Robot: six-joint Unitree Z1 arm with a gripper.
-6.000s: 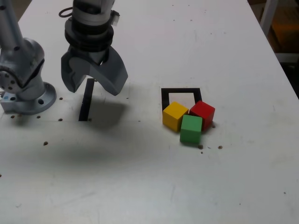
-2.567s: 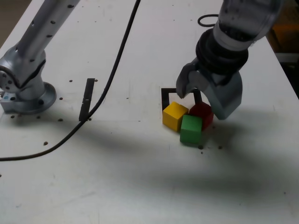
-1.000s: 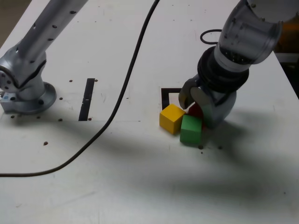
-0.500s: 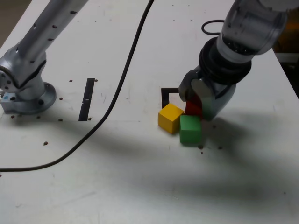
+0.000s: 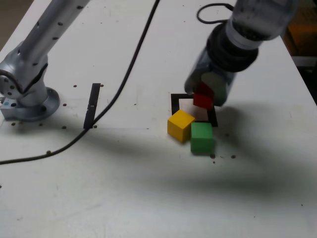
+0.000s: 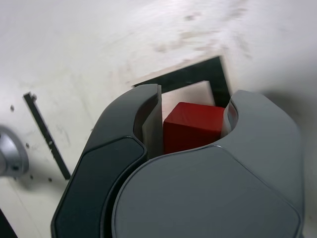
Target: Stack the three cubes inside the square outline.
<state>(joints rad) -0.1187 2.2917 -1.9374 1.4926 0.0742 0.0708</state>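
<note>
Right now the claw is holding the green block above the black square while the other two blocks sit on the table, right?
Not quite: the claw holds the red block, not the green one. Both views show red between its fingers, above the black square; the green block and yellow block sit on the table.

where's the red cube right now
The red cube is clamped in the gripper, lifted over the square outline, behind the yellow cube and green cube in the exterior view.

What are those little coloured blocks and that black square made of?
The red block, yellow block and green block look like painted wood or plastic: flat matte colour, crisp edges; I can't tell which. The square looks like black tape lying flat on the table.
</note>
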